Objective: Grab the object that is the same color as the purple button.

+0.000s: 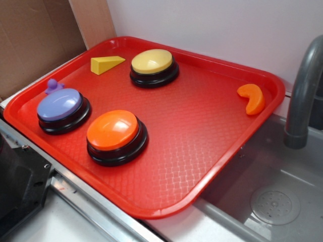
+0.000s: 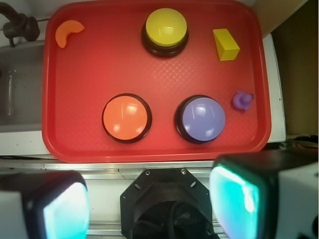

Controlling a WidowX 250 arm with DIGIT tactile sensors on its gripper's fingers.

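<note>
Three buttons sit on the red tray (image 1: pixel 212 151), and you can see all of them in both views. In the exterior view the purple button (image 1: pixel 61 109) is at the left of the frame, the orange button (image 1: pixel 116 136) just right of and below it, and the yellow button (image 1: pixel 153 66) near the top centre. The object (image 1: pixel 53 86) you want is the tiny purple piece with a knob on top, standing just above and left of the purple button, close to the tray's left rim and apart from the button.

In the wrist view you look straight down. The purple button (image 2: pixel 200 119) is right of centre, and the object (image 2: pixel 242 100) lies just to its upper right, near the tray's right edge. The yellow wedge (image 2: pixel 226 44) is in the upper right, the orange crescent (image 2: pixel 67 32) in the upper left.

Your gripper (image 2: pixel 149 204) is at the bottom of the wrist view, below the tray's near edge. Its two fingers (image 2: pixel 239 199) stand well apart with nothing between them, both far from the object. A grey faucet (image 1: pixel 303 96) stands at the right edge of the exterior view, beside the tray.
</note>
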